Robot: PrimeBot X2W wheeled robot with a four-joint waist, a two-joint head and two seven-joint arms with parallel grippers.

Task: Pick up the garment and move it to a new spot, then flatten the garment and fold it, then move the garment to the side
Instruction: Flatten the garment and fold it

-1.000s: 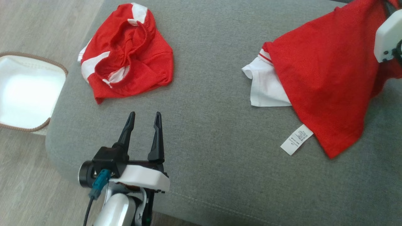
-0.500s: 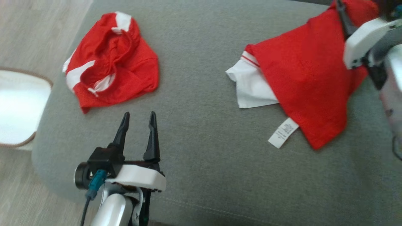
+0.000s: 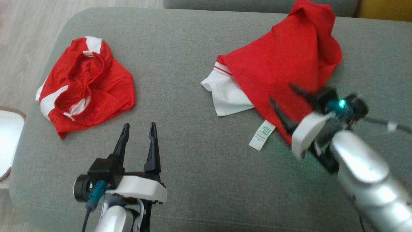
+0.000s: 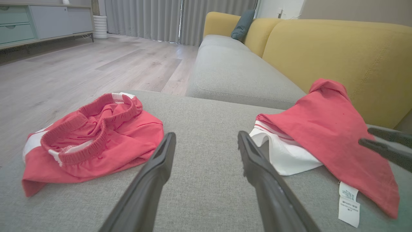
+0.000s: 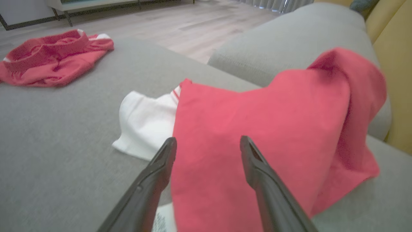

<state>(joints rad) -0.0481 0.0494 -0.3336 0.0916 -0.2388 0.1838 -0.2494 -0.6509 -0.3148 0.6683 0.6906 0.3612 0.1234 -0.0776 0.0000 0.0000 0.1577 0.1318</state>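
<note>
Left pincer, 7 o'clock: spread, empty. Right pincer, 4 o'clock: spread, empty. Red garment, 1 o'clock on sofa cushion, near edge beneath those tips: heaped, likely light, limp; grip hem corners.

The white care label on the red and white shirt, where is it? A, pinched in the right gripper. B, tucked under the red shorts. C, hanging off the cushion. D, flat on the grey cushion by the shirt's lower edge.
D: the white care label lies flat on the grey cushion beside the lower edge of the red and white shirt, and the right gripper is open, holding nothing.
</note>
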